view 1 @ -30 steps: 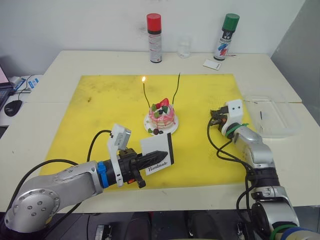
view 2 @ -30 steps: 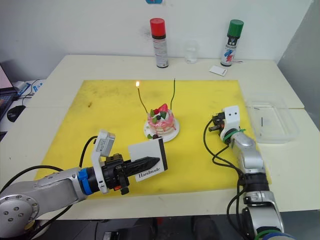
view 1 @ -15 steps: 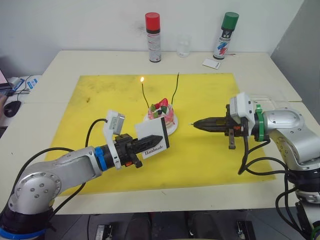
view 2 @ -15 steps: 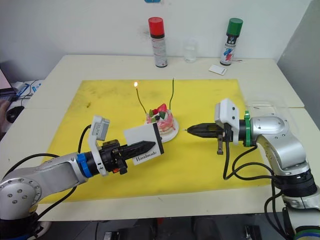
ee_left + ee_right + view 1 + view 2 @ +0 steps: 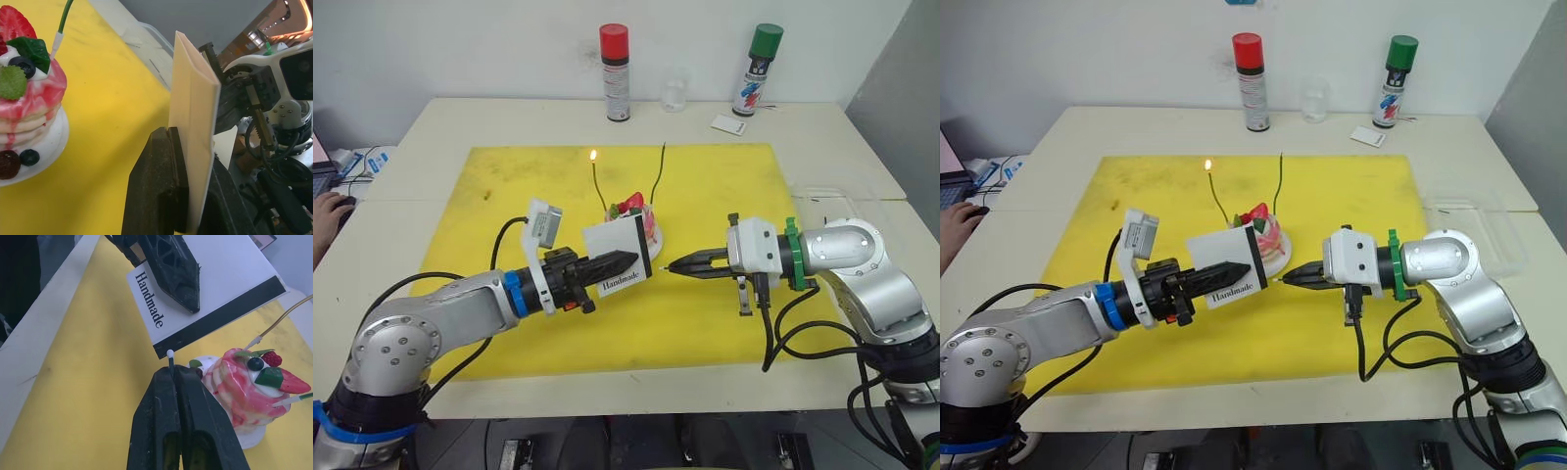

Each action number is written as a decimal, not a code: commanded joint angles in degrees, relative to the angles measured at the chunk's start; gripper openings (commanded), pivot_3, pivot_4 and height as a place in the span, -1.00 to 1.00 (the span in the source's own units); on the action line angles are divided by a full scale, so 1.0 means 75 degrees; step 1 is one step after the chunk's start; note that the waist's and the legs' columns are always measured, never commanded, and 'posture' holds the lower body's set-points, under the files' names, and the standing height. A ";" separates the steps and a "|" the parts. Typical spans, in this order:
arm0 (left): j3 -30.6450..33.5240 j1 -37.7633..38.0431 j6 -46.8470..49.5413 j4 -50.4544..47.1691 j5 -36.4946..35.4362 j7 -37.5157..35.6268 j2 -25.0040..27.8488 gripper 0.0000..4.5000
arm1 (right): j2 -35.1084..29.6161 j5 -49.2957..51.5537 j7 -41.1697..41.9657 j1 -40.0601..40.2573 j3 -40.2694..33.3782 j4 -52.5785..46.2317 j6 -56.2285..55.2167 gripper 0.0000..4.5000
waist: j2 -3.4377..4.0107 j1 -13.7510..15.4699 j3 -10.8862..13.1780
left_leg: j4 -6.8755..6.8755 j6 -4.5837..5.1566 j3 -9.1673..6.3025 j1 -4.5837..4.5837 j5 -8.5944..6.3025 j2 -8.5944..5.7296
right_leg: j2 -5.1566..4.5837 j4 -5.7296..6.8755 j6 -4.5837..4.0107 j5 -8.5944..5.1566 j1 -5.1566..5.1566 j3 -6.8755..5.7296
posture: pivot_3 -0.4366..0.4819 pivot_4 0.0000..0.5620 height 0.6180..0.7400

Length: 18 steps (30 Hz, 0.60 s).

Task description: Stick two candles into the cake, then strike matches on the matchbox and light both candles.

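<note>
Match tip closes in on the box: the right arm has swung in from the mat's right side to the cake, and the left arm has lifted the box nearer to it.

Head views: the left gripper (image 5: pixel 622 260) clamps the flat white "Handmade" matchbox (image 5: pixel 619 260) with its black striking strip, held up just in front of the small pink-and-white strawberry cake (image 5: pixel 634 217) on its white plate. Two thin green candles (image 5: pixel 598 186) stand in it, the left one lit. The right gripper (image 5: pixel 679 265), fingers pressed together, pinches a short dark match (image 5: pixel 1278 281) near the box's edge.
Left wrist view: black fingers (image 5: pixel 159 186) squeeze the box edge-on, cake beside it.
Right wrist view: the white-tipped match pokes out right at the black strip; whether it touches, I cannot tell.
</note>
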 commanded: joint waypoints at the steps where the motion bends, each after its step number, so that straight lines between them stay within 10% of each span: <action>1: 0.0042 -0.0144 0.0002 -0.0066 0.0036 -0.0026 -0.0090 -1.00 | -0.0010 -0.0006 0.0020 -0.0195 -0.0055 -0.0193 -0.0176 -0.98 | 0.0000 0.0003 0.0000 | 0.0000 0.0000 0.0000 0.0000 0.0000 0.0000 | 0.0000 0.0000 0.0000 0.0000 0.0000 0.0000 | -0.05 -0.47 1.00; 18: 0.0031 -0.0217 0.0109 -0.0179 -0.0058 0.0114 -0.0346 -1.00 | 0.0098 -0.0214 -0.0061 -0.0250 0.0017 0.0043 -0.0323 -0.98 | 0.0000 0.0007 0.0000 | 0.0000 0.0000 -0.0002 0.0001 0.0000 0.0000 | 0.0001 0.0003 -0.0026 0.0015 0.0000 -0.0002 | -0.05 -0.47 1.00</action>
